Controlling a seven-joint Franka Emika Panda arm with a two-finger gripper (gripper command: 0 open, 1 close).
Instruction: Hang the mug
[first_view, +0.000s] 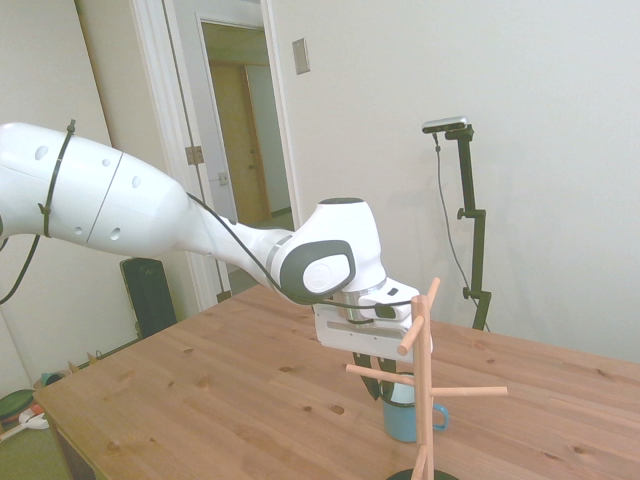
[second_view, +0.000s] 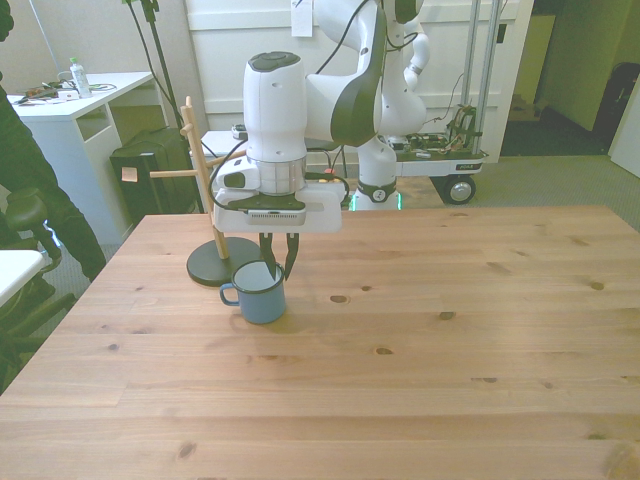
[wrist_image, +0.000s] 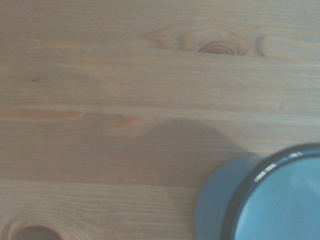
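Pincer (second_view: 277, 262) fingers stand apart astride the mug's rim. Enamel is light, rigid, slippery; grip the rim wall opposite the handle.

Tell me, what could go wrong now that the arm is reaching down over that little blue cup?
The pincer straddles only the mug's thin rim, so the grip could slip or tip it. The wooden rack stands right beside, and the arm could knock its pegs while lifting.

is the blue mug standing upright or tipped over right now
Upright. In the front view the mug stands on the table with its open rim facing up and its handle out to the side; the gripper's fingers straddle the rim.
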